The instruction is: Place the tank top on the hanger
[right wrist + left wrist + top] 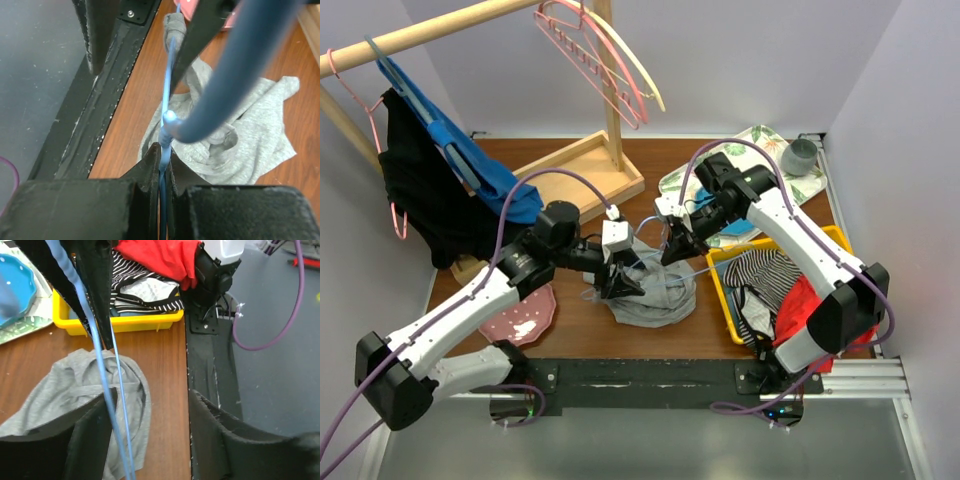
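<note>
The light-grey tank top lies crumpled on the brown table between the two arms; it also shows in the left wrist view and the right wrist view. The thin pale-blue hanger is held over it. My right gripper is shut on the hanger's twisted neck, the hook curving up close to the camera. My left gripper is open high above the tank top, jaws wide apart, with the hanger's wires passing beside its left finger.
A yellow bin with a striped and a red garment stands at the right. A pink plate lies at the left. A wooden rack with pink and cream hangers, a dark-blue hanger and dark clothes stands behind. A patterned tray is at back right.
</note>
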Available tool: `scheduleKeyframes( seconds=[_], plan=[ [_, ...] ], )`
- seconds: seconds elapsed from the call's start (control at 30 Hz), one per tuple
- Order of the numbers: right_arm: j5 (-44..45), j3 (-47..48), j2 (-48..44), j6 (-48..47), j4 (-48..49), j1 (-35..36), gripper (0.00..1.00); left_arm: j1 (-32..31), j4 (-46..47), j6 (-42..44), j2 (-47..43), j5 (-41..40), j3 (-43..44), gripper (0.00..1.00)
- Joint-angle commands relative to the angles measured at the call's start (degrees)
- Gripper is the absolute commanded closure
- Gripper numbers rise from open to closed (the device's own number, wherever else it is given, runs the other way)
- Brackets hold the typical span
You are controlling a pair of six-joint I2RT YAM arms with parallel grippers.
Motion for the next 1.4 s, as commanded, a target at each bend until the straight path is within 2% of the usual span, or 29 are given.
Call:
scheduleKeyframes(
  seconds=[0.0, 0.07, 0.1, 0.13, 0.27, 0.3, 0.33, 0.4, 0.43, 0.47, 0.53, 0.57, 0.6, 0.67, 0.77, 0.8, 0.83, 0.87, 0.97, 1.03, 1.1, 1.17, 1.37],
  plan=[
    [-1.8, 3.8, 1.6, -0.4, -0.9, 0.7, 1.00, -0.4, 7.0, -3.9, -1.1, -0.1, -2.0, 0.62],
    [-2.1, 4.5, 2.2, -0.7, -2.0, 0.8, 1.00, -0.4, 4.7, -4.0, -0.2, -3.9, -1.3, 0.79],
    [-2.1, 4.9, 2.2, -0.6, -2.1, 0.8, 1.00, -0.4, 4.2, -4.2, -0.1, -4.9, -1.3, 0.96],
    [-2.1, 5.1, 2.2, -0.5, -2.1, 0.8, 1.00, -0.4, 4.0, -4.5, -0.4, -6.2, -1.6, 1.00],
    [-2.0, 5.4, 2.0, 1.1, -1.3, 0.7, 0.98, -0.4, 5.0, -9.2, -2.3, -9.1, -4.7, 1.00],
    [-1.5, 5.5, 1.8, 2.3, -0.5, 0.8, 0.94, -0.3, 5.2, -10.4, -2.6, -9.9, -5.5, 1.00],
    [-0.5, 5.5, 1.4, 7.7, 1.0, 0.8, 0.78, -0.3, 6.5, -13.9, -4.1, -12.0, -6.7, 1.00],
    [6.6, 6.5, 0.4, 17.6, 9.9, 0.6, 0.59, -0.3, 7.5, -16.7, -6.2, -14.4, -10.3, 1.00],
    [9.0, 7.1, -0.8, 24.5, 12.2, 0.2, 0.53, -0.2, 8.6, -18.1, -9.0, -17.2, -11.8, 1.00],
    [10.4, 7.9, -1.6, 27.0, 15.4, -2.0, 0.42, -0.2, 9.2, -21.1, -10.6, -18.7, -14.4, 1.00],
    [12.0, 9.3, -4.3, 35.7, 20.8, -5.9, 0.33, -0.1, 9.7, -24.3, -15.3, -23.4, -17.2, 1.00],
    [11.2, 9.6, -5.2, 37.0, 21.9, -9.8, 0.31, 0.0, 9.4, -25.3, -16.7, -25.3, -17.7, 1.00],
    [11.1, 8.9, -6.6, 38.5, 23.2, -11.5, 0.24, 0.0, 9.0, -26.2, -18.0, -27.5, -18.0, 1.00],
    [12.5, 6.2, -10.4, 42.2, 27.1, -13.6, 0.18, 0.0, 8.1, -28.7, -21.3, -32.7, -18.6, 1.00],
    [9.1, -3.1, -13.2, 43.3, 30.5, -13.5, 0.19, 0.0, 10.1, -32.6, -24.6, -36.5, -20.4, 1.00],
    [6.9, -9.3, -13.4, 46.2, 32.3, -13.4, 0.20, 0.0, 12.1, -33.4, -25.8, -36.9, -20.9, 1.00],
    [6.1, -12.5, -13.5, 48.1, 37.1, -12.9, 0.21, 0.0, 12.8, -34.7, -26.4, -37.8, -21.8, 1.00],
    [6.4, -17.8, -13.8, 49.6, 39.3, -11.6, 0.21, 0.1, 13.3, -35.2, -26.7, -38.3, -22.1, 1.00],
    [9.6, -25.1, -12.6, 57.0, 48.2, -8.0, 0.24, 0.1, 14.3, -37.8, -27.8, -41.4, -23.3, 1.00],
    [12.4, -27.5, -11.3, 64.3, 54.2, -5.0, 0.25, 0.1, 14.3, -39.2, -28.4, -43.2, -24.0, 1.00],
    [19.1, -29.4, -8.2, 71.4, 57.3, -2.9, 0.25, 0.1, 14.3, -40.1, -28.8, -44.4, -24.6, 1.00],
    [24.5, -30.2, -5.7, 73.5, 60.0, -0.6, 0.25, 0.1, 14.3, -40.5, -29.1, -45.1, -24.8, 1.00],
    [28.2, -32.6, -1.1, 78.4, 64.8, 0.9, 0.28, 0.1, 13.8, -41.3, -30.9, -47.3, -24.7, 1.00]
  ],
)
